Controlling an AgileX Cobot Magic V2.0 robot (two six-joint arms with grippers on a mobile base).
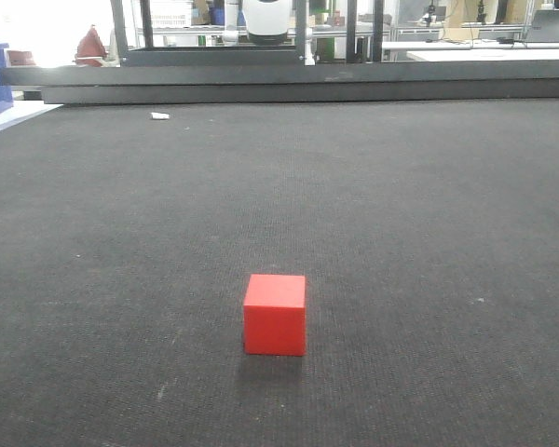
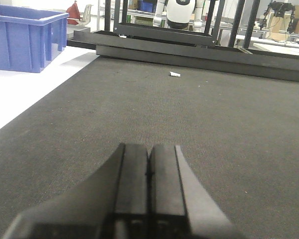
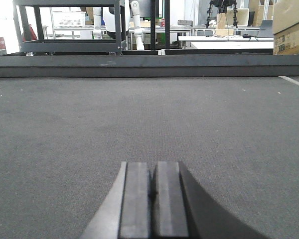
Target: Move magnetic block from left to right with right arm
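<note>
On the dark mat [image 1: 401,233], 1 magnetic block [image 1: 275,315], left tool [image 2: 149,148] fully closed, right tool [image 3: 153,164] fully closed.

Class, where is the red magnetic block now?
Front view: the magnetic block rests on the dark mat, bottom centre; neither wrist view shows it.

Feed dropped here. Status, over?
Shut, empty: left gripper, right gripper. On the mat, ungripped: magnetic block. Only a white scrap, far off, nothing blocking.
</note>
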